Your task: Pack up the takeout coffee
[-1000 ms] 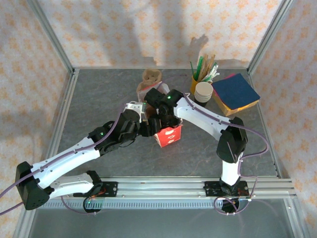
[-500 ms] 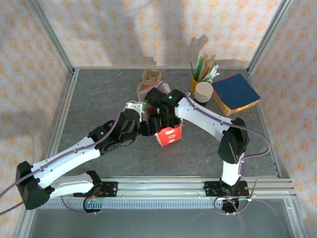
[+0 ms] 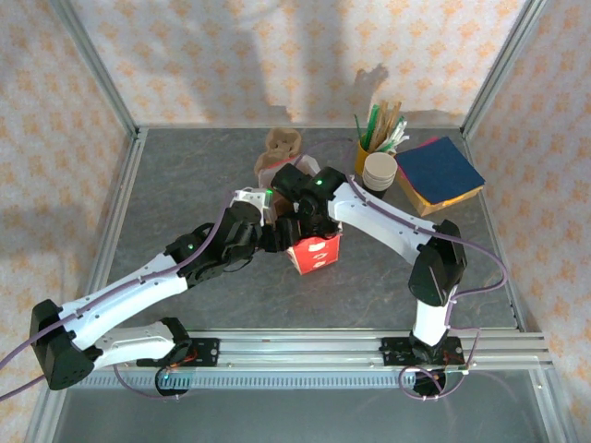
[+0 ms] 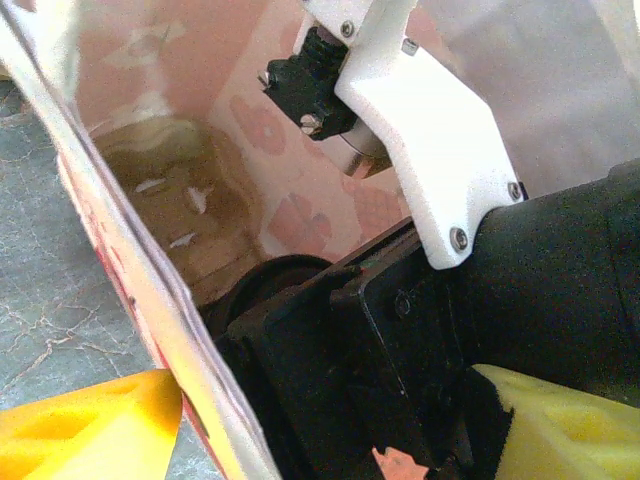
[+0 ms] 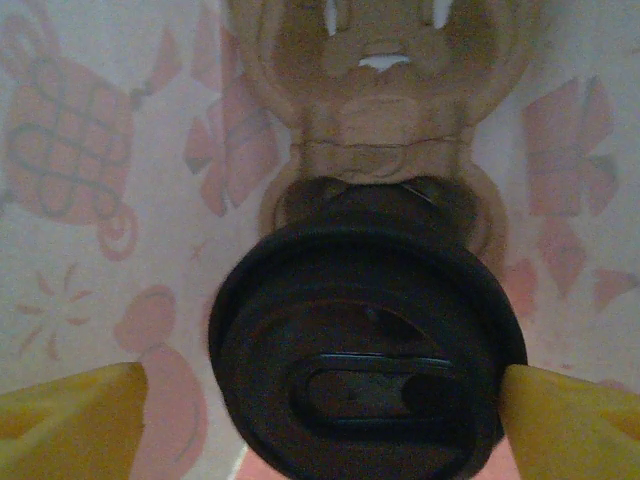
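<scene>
Right gripper: lowered into the open top of the bag. Its yellow pads are spread wide to either side of the cup lid. One pad stands clear of the lid; the other sits at its rim, though contact there is hard to judge.

Between the pads: takeout coffee, a small black paper cup under a round black plastic lid with a sip slot. It stands upright inside the bag, directly below the fingers.

Under and beyond the cup: brown moulded-pulp cup carrier, on the bag floor.

Container: red paper bag, pale inside with pink printed motifs. It stands near the middle of the table, and both arms meet over it.

At the bag's near wall: left gripper, jaws parted. One yellow pad is outside the wall and just beside it. The other is on the far side of the black body of the right gripper, which reaches down into the bag between them.

Surface: grey stone-patterned table.

Back right corner:
- stack of lidless white-rimmed cups
- yellow holder of stirrers and straws, just behind the stack
- blue square pad on yellow and pink layers, beside the stack

Behind the bag: brown lumpy mass, near the back wall.
</scene>
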Controlling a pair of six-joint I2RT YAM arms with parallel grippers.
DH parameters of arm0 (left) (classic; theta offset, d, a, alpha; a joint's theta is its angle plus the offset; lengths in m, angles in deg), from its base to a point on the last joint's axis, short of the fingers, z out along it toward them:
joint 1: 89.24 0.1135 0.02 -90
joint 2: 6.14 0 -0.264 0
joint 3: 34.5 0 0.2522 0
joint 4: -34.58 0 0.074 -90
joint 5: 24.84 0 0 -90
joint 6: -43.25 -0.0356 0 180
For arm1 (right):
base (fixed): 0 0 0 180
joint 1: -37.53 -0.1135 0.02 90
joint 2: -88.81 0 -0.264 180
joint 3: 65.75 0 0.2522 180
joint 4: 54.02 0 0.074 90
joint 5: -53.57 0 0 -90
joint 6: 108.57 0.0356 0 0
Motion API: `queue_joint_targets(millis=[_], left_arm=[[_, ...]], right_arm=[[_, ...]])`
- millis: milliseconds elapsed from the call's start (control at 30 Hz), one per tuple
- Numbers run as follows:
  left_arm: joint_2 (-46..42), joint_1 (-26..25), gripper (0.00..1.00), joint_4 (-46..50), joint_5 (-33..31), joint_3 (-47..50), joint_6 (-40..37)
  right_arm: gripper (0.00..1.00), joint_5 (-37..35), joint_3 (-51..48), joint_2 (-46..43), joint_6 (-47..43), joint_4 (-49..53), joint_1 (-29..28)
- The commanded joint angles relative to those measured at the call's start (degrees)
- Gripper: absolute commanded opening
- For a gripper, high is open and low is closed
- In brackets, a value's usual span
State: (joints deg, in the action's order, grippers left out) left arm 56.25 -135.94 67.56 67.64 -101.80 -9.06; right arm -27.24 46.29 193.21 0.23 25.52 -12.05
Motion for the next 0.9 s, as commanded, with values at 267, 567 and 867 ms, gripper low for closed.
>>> queue_joint_targets(millis=[267, 567, 867], left_arm=[[0.1, 0.7, 0.76, 1.2, -1.3, -1.6, 0.3], [0.1, 0.7, 0.76, 1.5, -1.6, -1.2, 0.6], [-0.1, 1.3, 0.76, 1.8, -1.8, -0.6, 1.1]], right_arm=[[0.94, -1.1, -1.0, -2.5, 0.1, -0.6, -0.7], [0.94, -1.2, 0.4, -3.2, 0.5, -0.7, -0.6], [0.94, -0.8, 2.9, -5.3, 0.5, -2.1, -0.7]])
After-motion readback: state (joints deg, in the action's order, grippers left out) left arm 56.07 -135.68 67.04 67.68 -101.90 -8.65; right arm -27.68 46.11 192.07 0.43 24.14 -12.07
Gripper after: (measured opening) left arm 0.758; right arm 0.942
